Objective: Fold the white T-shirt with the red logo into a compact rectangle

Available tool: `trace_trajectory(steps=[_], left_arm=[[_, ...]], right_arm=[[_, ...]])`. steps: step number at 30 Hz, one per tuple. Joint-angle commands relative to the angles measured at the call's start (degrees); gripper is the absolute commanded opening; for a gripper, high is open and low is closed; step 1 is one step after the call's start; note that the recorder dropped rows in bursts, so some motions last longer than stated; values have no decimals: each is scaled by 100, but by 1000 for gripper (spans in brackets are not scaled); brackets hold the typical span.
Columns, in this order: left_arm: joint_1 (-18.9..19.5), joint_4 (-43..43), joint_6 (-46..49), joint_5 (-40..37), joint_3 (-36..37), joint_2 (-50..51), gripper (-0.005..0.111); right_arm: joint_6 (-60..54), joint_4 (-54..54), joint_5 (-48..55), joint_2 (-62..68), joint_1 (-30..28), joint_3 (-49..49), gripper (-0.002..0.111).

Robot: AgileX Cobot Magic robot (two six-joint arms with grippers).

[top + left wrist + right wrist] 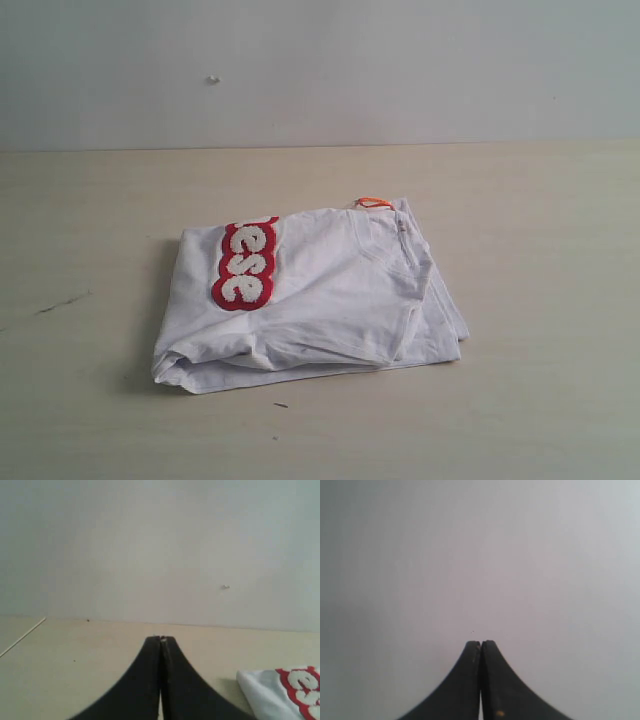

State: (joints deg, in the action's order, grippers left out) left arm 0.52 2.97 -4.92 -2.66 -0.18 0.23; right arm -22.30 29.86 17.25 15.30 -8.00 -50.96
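The left gripper has its two black jaws pressed together with nothing between them. It hangs over the bare pale table, and in the left wrist view a corner of the white T-shirt lies near it but apart from it.

One white T-shirt lies on the table about mid-scene in the exterior view, neither gripper touching it. It is folded into a loose, roughly rectangular bundle of several layers. Its long axis runs across the view from left to right, with the right end slightly further from the camera.

On the bundle's left part sits the one red logo, a strip whose long axis runs from the far edge towards the near edge, crosswise to the bundle. Three fluffy white letters show, "ese", turned on their side. The far end of the strip passes under a fold.

Further right the ribbed collar lies on top, and one small orange tag sticks out at the far right corner.

The right gripper is likewise closed, jaw against jaw, empty, with only a plain grey surface in front of it.
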Motion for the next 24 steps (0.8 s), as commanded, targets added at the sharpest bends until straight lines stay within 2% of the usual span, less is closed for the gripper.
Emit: trace_trajectory(steps=[1,6,24], left_arm=[[-43,26,156,-463,18,-23,0],[-43,26,101,-1649,18,-23,0],[-43,39,125,-1652,18,-23,0]], right_arm=[[-12,-10,48,-9,2,34,0],[-12,-10,48,-9,2,34,0],[-12,-10,60,-9,2,34,0]])
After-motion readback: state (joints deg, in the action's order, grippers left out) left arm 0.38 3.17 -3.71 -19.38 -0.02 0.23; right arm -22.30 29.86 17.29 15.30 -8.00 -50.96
